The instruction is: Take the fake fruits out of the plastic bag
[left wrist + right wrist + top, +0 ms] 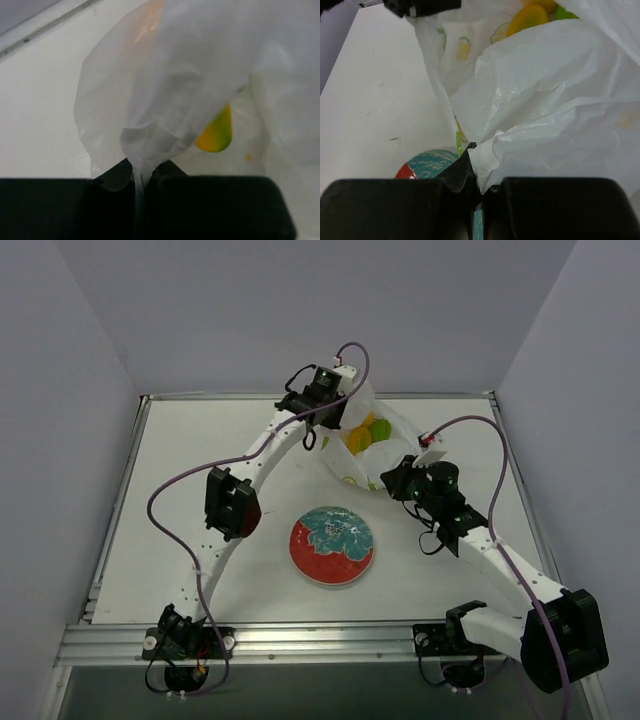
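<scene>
Currently the fake fruits (362,432) sit inside the plastic bag (398,428), at the far centre-right of the table (190,490). Glossy yellow-orange and green rounded shapes show at the bag's mouth; can't make out a third. Bag is thin, crinkly, translucent white film with faint green/yellow print, stretched between the two arms. Left gripper (142,181) is clamped on a bunched twist of film at the bag's far side. Right gripper (476,186) has its jaws closed on the film at the near side. Round red plate (333,545) with a teal floral centre lies flat near the bag, apart from it, toward the bases. Tabletop is matte white, with an aluminium rail (300,640) along the near edge. Plain pale grey walls (80,360) on three sides.
</scene>
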